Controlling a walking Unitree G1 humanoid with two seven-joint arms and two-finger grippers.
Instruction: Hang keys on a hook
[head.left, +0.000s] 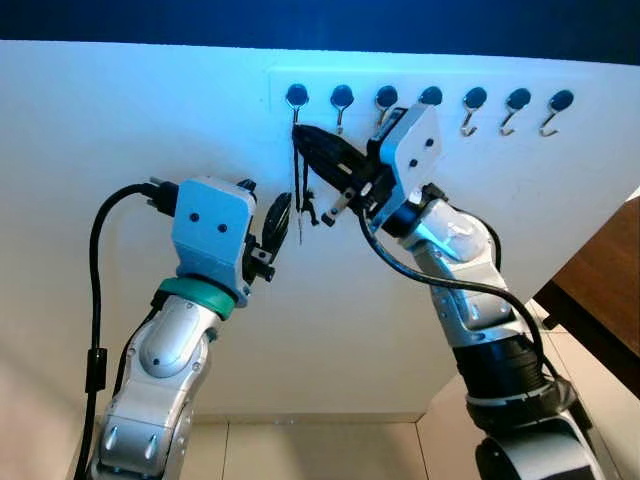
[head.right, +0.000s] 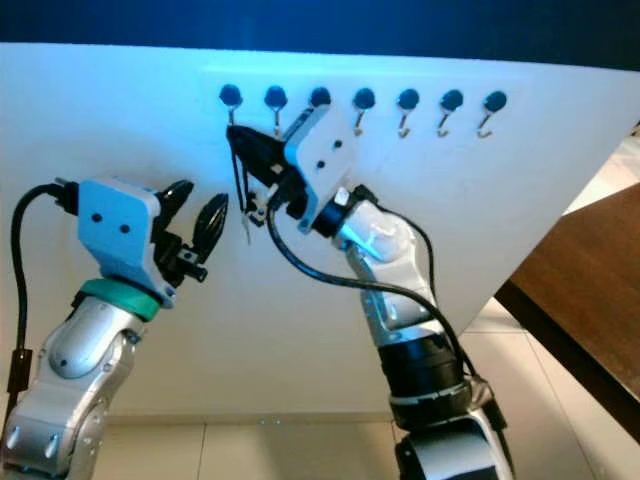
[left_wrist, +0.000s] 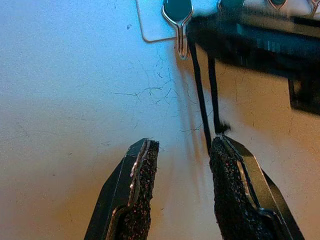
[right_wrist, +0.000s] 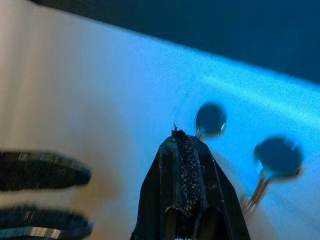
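So on the left, the left gripper (head.left: 272, 232) is up near the white wall panel (head.left: 150, 110), fingers spread apart with nothing between them. In its wrist view one pad (left_wrist: 231, 185) sits right next to the thin black cord loop (left_wrist: 204, 95) that dangles down from the right gripper's fingertips, beside the leftmost silver wire hook with a dark round cap (left_wrist: 178, 20). I can't tell if the pad is actually touching the cord or just beside it.

Moving right, the keys on their black cord (head.left: 300, 195) hang below that first hook, with a small dark bit near the bottom that I take for the keys themselves, too small to be sure. The right gripper (head.left: 308, 142) has its long black fingers pressed together just under the hook, apparently pinching the cord near its top. Further right, the rest of the row of silver hooks (head.left: 475, 105) is bare.

My take: the loop looks like it's almost on the hook, so don't yank anything. Ease the loop fully over the hook's curl, give it some slack, then open the right fingers slowly and back straight off the wall. The left one should stay wide so it doesn't snag the cord and drag it off.
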